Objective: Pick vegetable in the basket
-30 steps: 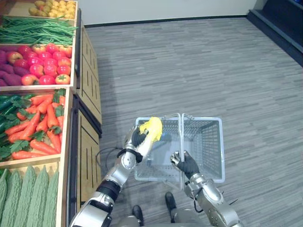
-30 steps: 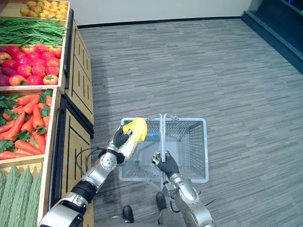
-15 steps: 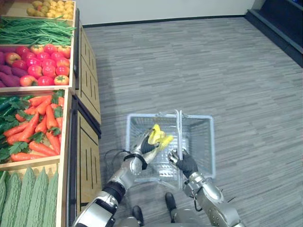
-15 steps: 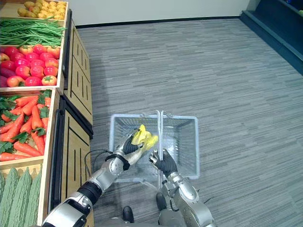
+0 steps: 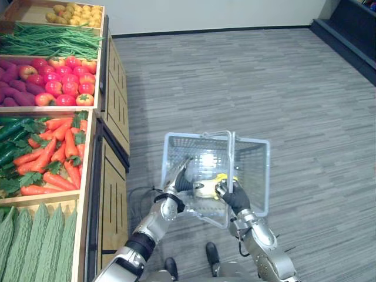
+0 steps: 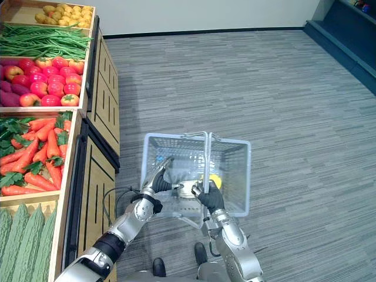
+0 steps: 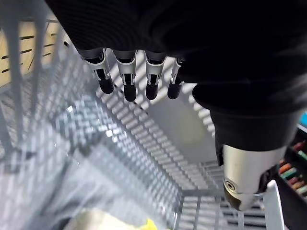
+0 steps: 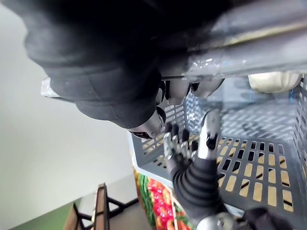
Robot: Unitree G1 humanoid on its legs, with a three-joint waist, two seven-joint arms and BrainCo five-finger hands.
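Observation:
A grey wire basket [image 5: 257, 176] hangs over the floor in front of me, its handle [image 5: 232, 154] upright. My right hand [image 5: 230, 195] is shut on that handle near the basket's near rim. A white vegetable with yellow leaves lies inside the basket, just beside the right hand. My left hand [image 5: 180, 178] reaches into the basket's left half with straight fingers [image 7: 125, 80] and holds nothing. In the left wrist view the vegetable [image 7: 125, 221] lies on the basket floor, apart from that hand.
Wooden produce crates line the left side: green beans [image 5: 53, 40], red tomatoes [image 5: 66, 87], carrots [image 5: 54, 154] and bumpy green gourds [image 5: 35, 241]. The wooden stand's front [image 5: 113, 194] is close to the basket's left. Grey carpet [image 5: 282, 88] stretches ahead and to the right.
My left hand went down into the basket and let go of the yellow-leaved vegetable, which now lies inside. The right hand kept its hold on the handle. The camera shifted a little.

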